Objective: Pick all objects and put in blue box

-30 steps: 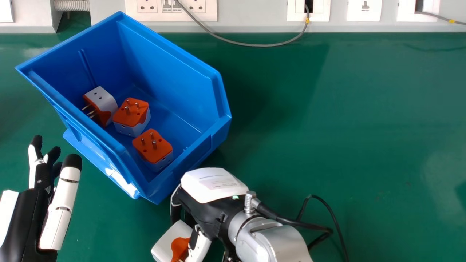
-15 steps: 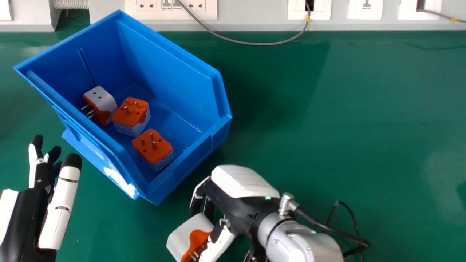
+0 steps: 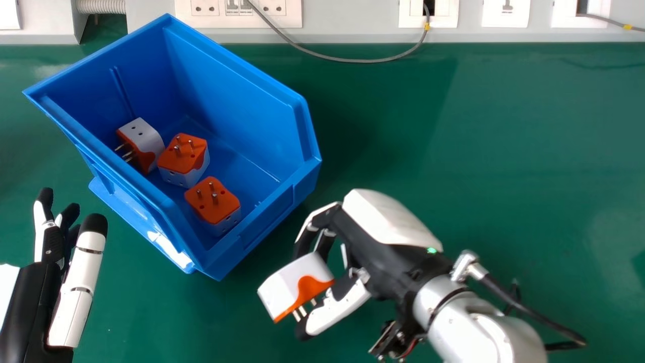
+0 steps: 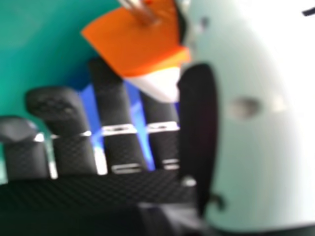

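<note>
Left hand: I see my left hand (image 3: 40, 302) near the box on its left, apart from it, fingers loosely straight, thumb on the side toward the box.
Held plug: this white-and-orange plug (image 3: 289, 287) sits to the right of the box's nearest corner and a touch nearer me, green showing between the two; its pins point away from the box.
Right hand: I have my right hand (image 3: 370, 234) to the right of the box's near end, pinching the held plug between thumb and curled fingers.
Wrist cable: a black cable (image 3: 536, 312) loops off my right wrist, well to the right of the box.
Box: the blue box (image 3: 242, 262) stands skewed to me, nearest corner toward me, low lip on its right, tall walls farther back.
Front plug: this one (image 3: 211, 201) lies in the box near the low lip, pins up.
Middle plug: also pins up (image 3: 182, 154), farther into the box.
Tipped plug: on its side (image 3: 143, 138), pins toward the box's left wall.
Table: the green top (image 3: 453, 166) runs broad to the right of the box, a wide stretch for my arm.
Grey cable: it sags (image 3: 352, 60) onto the table beyond the box.
Sockets: the panel (image 3: 216, 21) is on the strip behind the box.
</note>
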Available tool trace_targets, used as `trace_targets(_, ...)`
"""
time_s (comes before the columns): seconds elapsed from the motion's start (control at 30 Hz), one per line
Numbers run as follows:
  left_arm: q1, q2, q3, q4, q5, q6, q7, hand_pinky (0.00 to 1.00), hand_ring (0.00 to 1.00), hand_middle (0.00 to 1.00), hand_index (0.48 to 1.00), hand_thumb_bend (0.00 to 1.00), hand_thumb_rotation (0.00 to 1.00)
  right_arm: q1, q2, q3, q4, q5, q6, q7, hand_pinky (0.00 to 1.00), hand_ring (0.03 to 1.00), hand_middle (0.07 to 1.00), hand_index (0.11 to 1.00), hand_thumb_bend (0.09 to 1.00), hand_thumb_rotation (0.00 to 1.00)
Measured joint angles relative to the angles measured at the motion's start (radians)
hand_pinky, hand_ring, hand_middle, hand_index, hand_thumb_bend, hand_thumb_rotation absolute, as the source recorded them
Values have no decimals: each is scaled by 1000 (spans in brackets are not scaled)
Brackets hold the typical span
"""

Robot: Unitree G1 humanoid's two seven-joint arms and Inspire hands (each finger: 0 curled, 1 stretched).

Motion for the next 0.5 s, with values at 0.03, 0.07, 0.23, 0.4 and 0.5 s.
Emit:
trace_targets(0.03,0,0,0,0,0,0,0,896,967,988,1000,454,986,0,-2,-5,-12,-1,1,7,79,153,470,484,514,0)
trace_targets(0.07,0,0,0,0,0,0,0,896,967,988,1000,454,986,0,-2,-11,-25,-1,2,17,79,153,470,484,514,0)
trace_targets(0.23,0,0,0,0,0,0,0,895,967,988,1000,455,984,-11,-4,-57,-93,-1,6,41,105,182,472,484,514,0)
trace_targets(0.4,-3,0,-1,1,2,0,1,895,967,988,1000,455,984,-69,1,-101,-120,33,-28,33,93,162,443,486,512,0)
trace_targets(0.5,-5,0,-2,2,4,0,1,895,967,988,1000,454,984,-110,8,-110,-121,53,-57,16,86,152,436,486,511,0)
